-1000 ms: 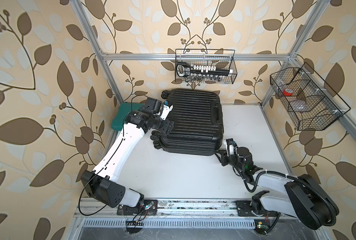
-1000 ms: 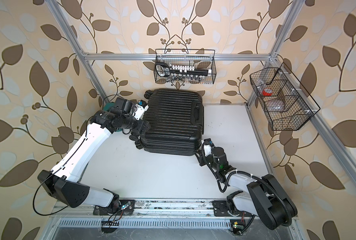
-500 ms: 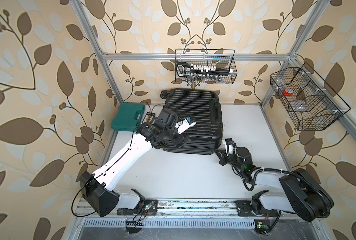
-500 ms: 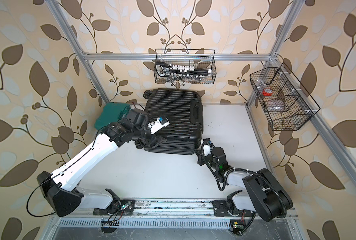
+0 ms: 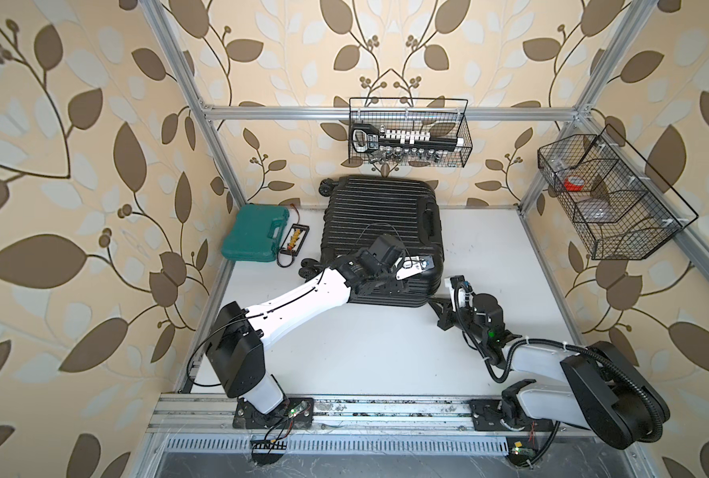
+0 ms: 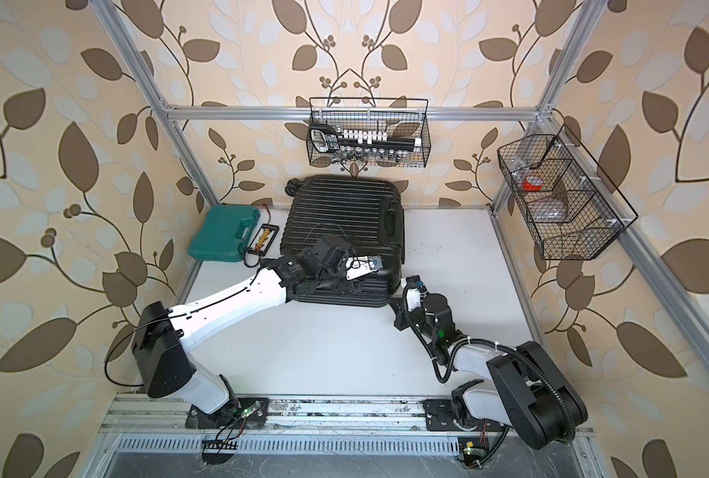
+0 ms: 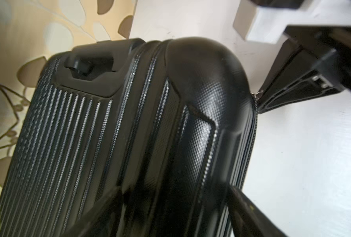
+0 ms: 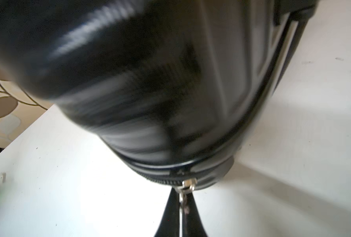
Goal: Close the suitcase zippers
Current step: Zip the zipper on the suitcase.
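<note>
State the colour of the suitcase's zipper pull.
The zipper pull is silver, shown best in the right wrist view.

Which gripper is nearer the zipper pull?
Right. The right gripper is shut on the zipper pull at the suitcase's near corner; the left gripper sits open over its top, apart.

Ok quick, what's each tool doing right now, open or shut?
Left tool: open, jaws apart over the suitcase corner.
Right tool: closed, pinching the silver zipper pull.

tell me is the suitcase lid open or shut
Shut: the suitcase lies flat with its two halves together. The right fingers pinch the zipper pull at its near corner; how far it has run, cannot tell.
</note>
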